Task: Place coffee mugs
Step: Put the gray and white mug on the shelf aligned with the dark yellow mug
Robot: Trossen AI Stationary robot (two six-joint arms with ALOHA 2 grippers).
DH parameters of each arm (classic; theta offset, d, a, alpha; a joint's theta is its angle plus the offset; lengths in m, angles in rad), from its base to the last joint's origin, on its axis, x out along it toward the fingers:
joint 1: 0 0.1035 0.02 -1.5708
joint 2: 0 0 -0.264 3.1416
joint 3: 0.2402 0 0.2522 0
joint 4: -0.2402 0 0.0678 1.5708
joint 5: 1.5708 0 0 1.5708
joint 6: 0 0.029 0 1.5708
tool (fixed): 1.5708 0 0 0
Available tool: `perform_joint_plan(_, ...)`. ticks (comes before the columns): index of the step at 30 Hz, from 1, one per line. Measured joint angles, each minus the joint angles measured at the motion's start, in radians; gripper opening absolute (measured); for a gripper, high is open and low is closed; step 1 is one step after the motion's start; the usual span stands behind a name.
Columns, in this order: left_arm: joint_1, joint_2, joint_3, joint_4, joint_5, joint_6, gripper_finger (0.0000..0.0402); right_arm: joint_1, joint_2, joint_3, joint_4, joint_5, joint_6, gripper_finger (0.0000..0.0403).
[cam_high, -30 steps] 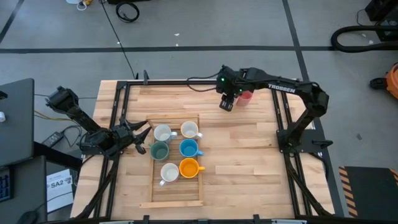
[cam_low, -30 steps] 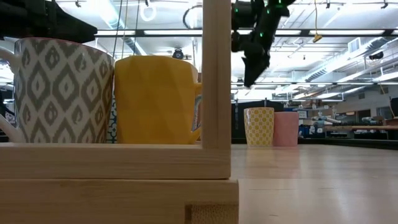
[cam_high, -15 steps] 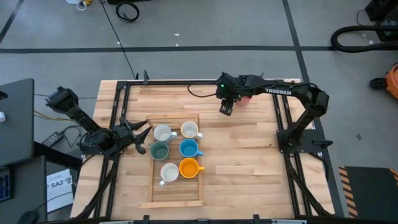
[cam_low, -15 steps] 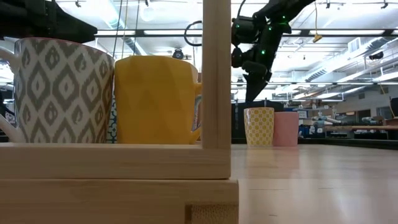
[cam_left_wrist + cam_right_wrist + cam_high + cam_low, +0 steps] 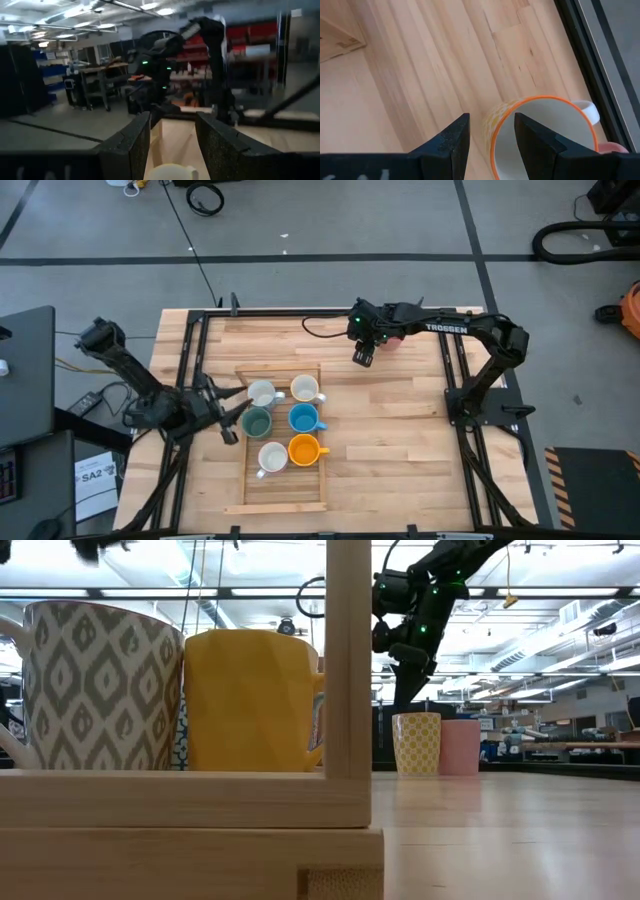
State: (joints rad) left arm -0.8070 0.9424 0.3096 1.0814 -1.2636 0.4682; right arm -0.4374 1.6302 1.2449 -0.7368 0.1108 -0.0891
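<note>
At 12 o'clock on the worktop (image 5: pixel 400 420), the right tool (image 5: pixel 363 356) had dropped straight down over the last second, from up above the far mugs to a spot just above them. We saw its fingers (image 5: pixel 451 140) standing apart and empty, straddling the near rim of the yellow-patterned mug (image 5: pixel 540 135); one finger sat outside the wall, the other over the mouth. Right behind it stood the pink mug (image 5: pixel 460 747), touching or nearly so. We read that as a rim grasp being lined up, not yet closed.

Over at 9 o'clock, the left tool (image 5: pixel 228 420) had shifted slightly toward 6 o'clock and hung at the tray's (image 5: pixel 283 504) edge, fingers apart, holding nothing. One cream mug (image 5: pixel 171 171) showed just ahead of it.

Six mugs sat in the tray already:
- two cream ones (image 5: pixel 262 393) at 12 o'clock of the tray
- teal mug (image 5: pixel 257 421) and blue mug (image 5: pixel 302 418) in the middle
- one white mug (image 5: pixel 272 457) and the orange mug (image 5: pixel 304 449) at 6 o'clock

We judged the task mostly done, with two mugs left out. Next move probably needed the right fingers to close on the wall without knocking the pink neighbour.
</note>
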Motion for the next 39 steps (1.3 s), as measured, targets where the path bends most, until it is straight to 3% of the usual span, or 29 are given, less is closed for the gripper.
perform_joint_plan(3,-0.024,0.0,0.159,-0.337,-0.029,-0.161,0.0162,0.0,0.0,0.0,-0.002,0.0,0.0,0.016)
perform_joint_plan(6,-0.06,0.0,0.299,-0.651,-0.023,-0.447,0.0162,0.0,0.0,0.0,-0.007,0.0,0.0,0.016)
perform_joint_plan(9,-0.095,0.0,0.411,-0.903,0.049,-0.757,0.0162,0.0,0.0,0.0,-0.015,0.0,0.0,0.016)
perform_joint_plan(12,-0.12,0.001,0.486,-1.082,0.184,-1.032,0.0162,0.0,0.0,0.0,-0.03,0.0,0.0,0.016)
perform_joint_plan(16,-0.129,0.035,0.533,-1.202,0.351,-1.315,0.0162,0.0,0.0,0.0,-0.032,0.0,0.0,0.016)
perform_joint_plan(23,-0.125,0.153,0.609,-1.338,0.633,-1.608,0.0162,0.0,0.0,0.0,-0.032,0.0,0.0,0.016)
perform_joint_plan(28,-0.125,0.234,0.694,-1.547,0.84,-1.827,0.0162,0.0,0.0,0.0,-0.032,0.0,0.0,0.016)
perform_joint_plan(33,-0.103,0.301,0.726,-1.689,0.922,-1.994,0.0162,0.001,0.0,0.0,-0.032,0.0,0.0,0.016)
perform_joint_plan(39,-0.05,0.37,0.726,-1.685,0.947,-2.01,0.0162,0.001,0.0,0.0,-0.031,0.0,0.0,0.016)
